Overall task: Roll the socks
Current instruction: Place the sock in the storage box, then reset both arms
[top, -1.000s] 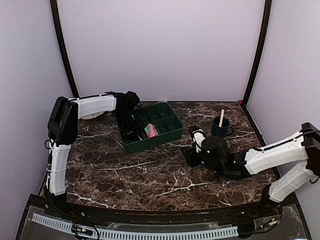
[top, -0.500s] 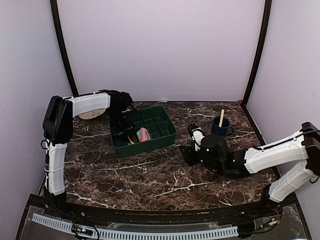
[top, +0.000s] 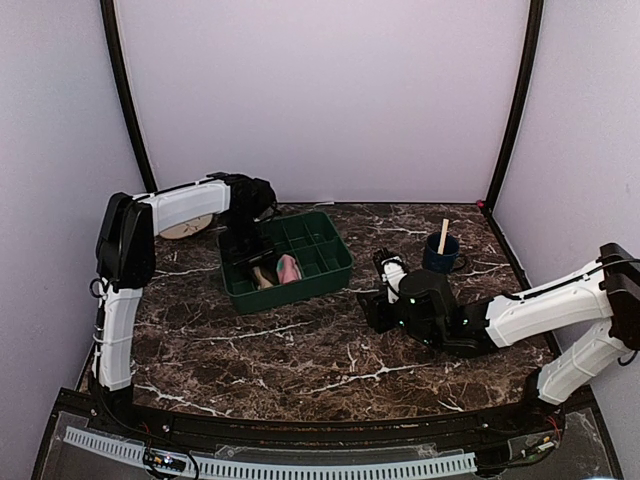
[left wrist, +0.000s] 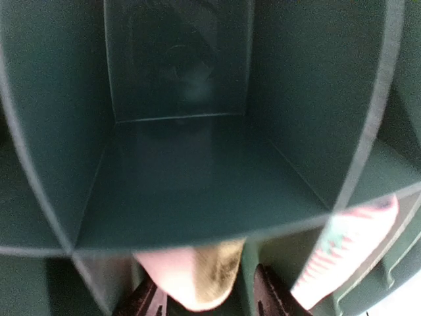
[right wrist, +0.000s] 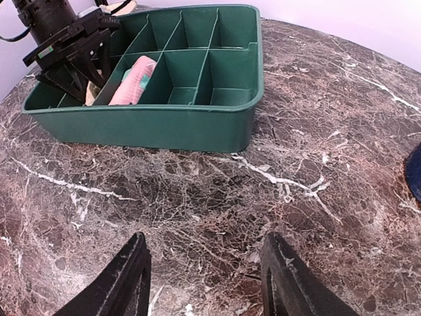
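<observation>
- The walls (top: 320, 100) were plain pale lilac, with a black post (top: 125, 90) running down the upper left corner and another down the upper right.
- The desk (top: 300, 350) filled the lower half of the top view. It was dark brown marble veined with white, hard and flat.
- The green tray (top: 343, 262) sat left of centre. Its dividers probably served to keep each bundled sock from springing loose.
- The left hand (top: 245, 258) dipped into the tray's near-left compartment. Its fingers (left wrist: 148, 299) stood apart on either side of the beige sock (left wrist: 197, 276), apparently letting it go so it would rest there.
- The right hand (right wrist: 210, 283) hung low over the desk right of centre. It was spread and empty, facing the tray, likely kept clear of the left arm's work.
- The pink sock (top: 288, 268) stood bundled in the compartment just right of the beige one, wedged between dividers.
- The blue mug (top: 440, 255) held a wooden stick (top: 443, 236) at the upper right, well apart from the tray.
</observation>
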Controlling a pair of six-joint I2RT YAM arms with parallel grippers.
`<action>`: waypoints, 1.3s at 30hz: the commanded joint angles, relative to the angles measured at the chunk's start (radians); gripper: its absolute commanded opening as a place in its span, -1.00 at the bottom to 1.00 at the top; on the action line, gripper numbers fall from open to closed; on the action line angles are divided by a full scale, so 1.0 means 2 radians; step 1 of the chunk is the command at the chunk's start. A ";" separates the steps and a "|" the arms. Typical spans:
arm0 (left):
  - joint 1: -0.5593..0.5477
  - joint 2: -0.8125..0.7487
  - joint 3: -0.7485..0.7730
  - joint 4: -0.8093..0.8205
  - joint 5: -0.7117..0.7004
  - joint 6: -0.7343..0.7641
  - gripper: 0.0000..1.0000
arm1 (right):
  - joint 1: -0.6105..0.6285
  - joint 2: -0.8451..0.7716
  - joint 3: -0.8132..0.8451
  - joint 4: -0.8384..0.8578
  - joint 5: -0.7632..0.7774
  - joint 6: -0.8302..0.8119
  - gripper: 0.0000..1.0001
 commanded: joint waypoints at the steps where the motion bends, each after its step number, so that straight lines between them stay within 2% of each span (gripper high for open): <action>1: -0.014 0.002 0.044 -0.037 -0.021 -0.004 0.00 | 0.004 -0.002 0.014 0.009 -0.003 -0.003 0.06; 12: -0.042 -0.055 0.128 -0.064 -0.069 -0.023 0.02 | 0.005 -0.017 0.023 -0.006 -0.005 -0.023 0.06; 14: -0.049 -0.079 0.131 -0.061 -0.096 -0.019 0.02 | 0.005 -0.018 0.028 -0.013 0.002 -0.032 0.07; 16: -0.062 -0.122 0.114 -0.045 -0.159 -0.005 0.02 | 0.000 -0.016 0.037 -0.023 0.009 -0.038 0.07; 19: -0.073 -0.200 0.033 0.016 -0.249 0.026 0.01 | -0.021 -0.009 0.057 -0.054 0.020 -0.032 0.12; 22: -0.076 -0.299 -0.110 0.113 -0.352 0.047 -0.01 | -0.053 0.000 0.081 -0.099 0.035 -0.019 0.21; 27: -0.070 -0.430 -0.319 0.290 -0.464 0.112 -0.01 | -0.113 0.003 0.119 -0.168 0.046 0.002 0.32; 29: -0.068 -0.451 -0.372 0.327 -0.499 0.143 -0.01 | -0.134 -0.002 0.122 -0.183 0.053 0.015 0.50; 33: -0.057 -0.483 -0.443 0.375 -0.523 0.179 0.00 | -0.158 -0.010 0.132 -0.215 0.072 0.039 0.79; 39: -0.018 -0.541 -0.553 0.488 -0.510 0.238 0.02 | -0.159 -0.003 0.158 -0.292 0.118 0.075 0.96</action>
